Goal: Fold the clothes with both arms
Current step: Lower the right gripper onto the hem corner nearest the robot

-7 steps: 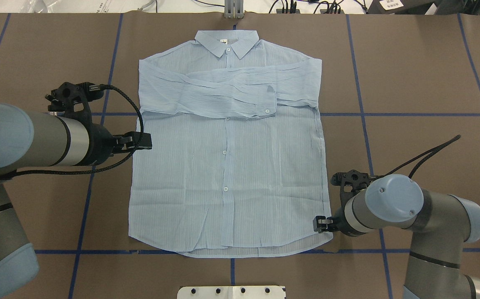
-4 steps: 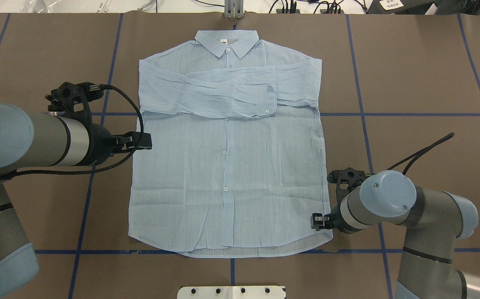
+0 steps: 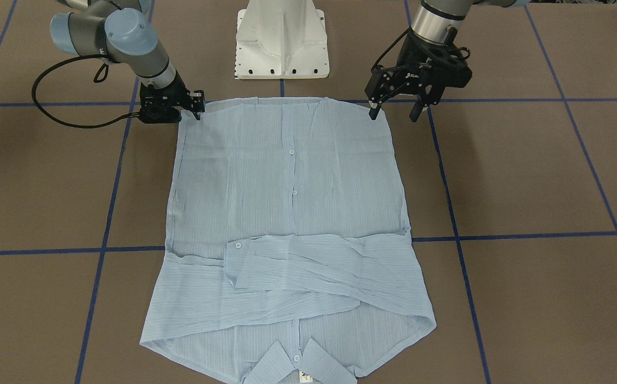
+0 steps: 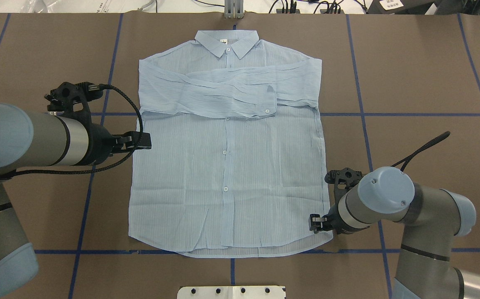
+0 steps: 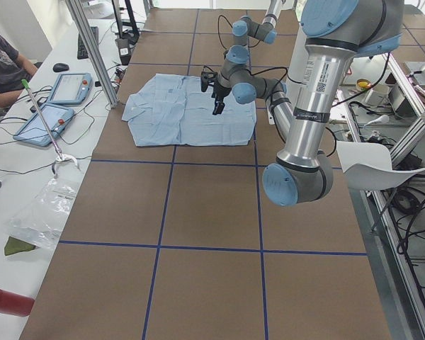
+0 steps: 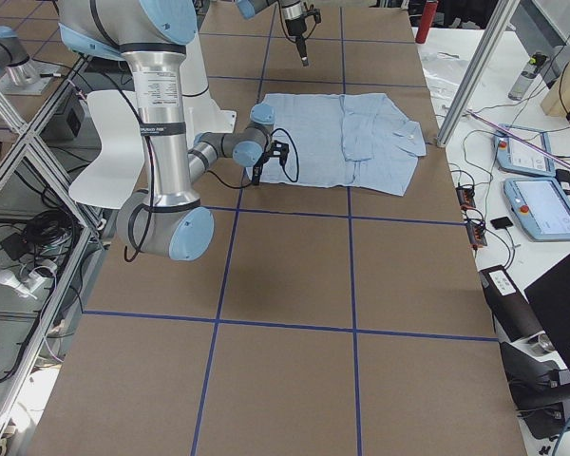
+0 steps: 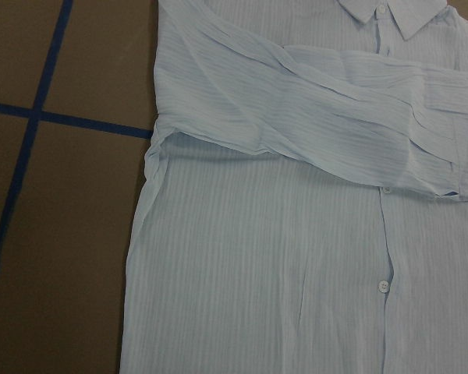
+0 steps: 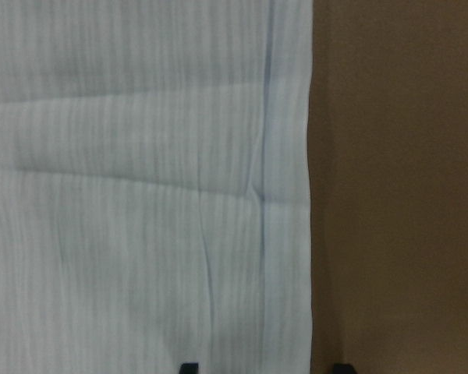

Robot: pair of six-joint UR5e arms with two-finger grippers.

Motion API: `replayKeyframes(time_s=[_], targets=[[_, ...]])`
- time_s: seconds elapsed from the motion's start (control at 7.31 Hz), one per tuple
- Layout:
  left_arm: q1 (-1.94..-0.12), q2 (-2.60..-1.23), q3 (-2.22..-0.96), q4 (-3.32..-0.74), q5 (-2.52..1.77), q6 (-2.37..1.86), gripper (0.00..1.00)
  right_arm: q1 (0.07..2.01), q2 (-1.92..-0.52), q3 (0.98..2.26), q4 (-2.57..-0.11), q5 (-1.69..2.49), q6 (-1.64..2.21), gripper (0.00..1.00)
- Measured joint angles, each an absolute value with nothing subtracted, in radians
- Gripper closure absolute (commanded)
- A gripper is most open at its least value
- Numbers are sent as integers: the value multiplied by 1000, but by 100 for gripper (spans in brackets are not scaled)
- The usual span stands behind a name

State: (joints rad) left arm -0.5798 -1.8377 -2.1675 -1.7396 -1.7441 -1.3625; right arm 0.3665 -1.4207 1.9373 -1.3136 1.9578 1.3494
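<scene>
While the shirt (image 4: 227, 174) lies flat, buttons up, on the brown bench (image 4: 410, 74) w/ both sleeves folded across the chest and collar at the far side, the L gripper (image 3: 393, 117) hangs wide open over one side edge & the R gripper (image 4: 312, 223), jaws apart, straddles the opposite edge near the hem.

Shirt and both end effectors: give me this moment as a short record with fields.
shirt: flat on the table, front up, buttoned
sleeves: both folded across the chest
collar: at the far edge, away from the robot
left end effector: open, raised near the shirt's left side, holding nothing
right end effector: open, low at the right hem corner, fingers straddling the side edge
fold stage: body not yet folded
</scene>
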Motion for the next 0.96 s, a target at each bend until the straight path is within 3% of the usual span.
replayKeyframes(time_s=[0.55,0.68,0.96], targets=[[-580,-1838,-2168,-1740,-1746,-1365,2,370,-1426,1936,-1315,1979,1350,46],[-580,-1839,-2168,-1740,-1746,-1365,2,370,-1428,1934,-1315,1980,1350,52],[-580,-1839,-2168,-1740,-1745,-1365,3,375,-1429,1933,-1315,1988,1350,75]])
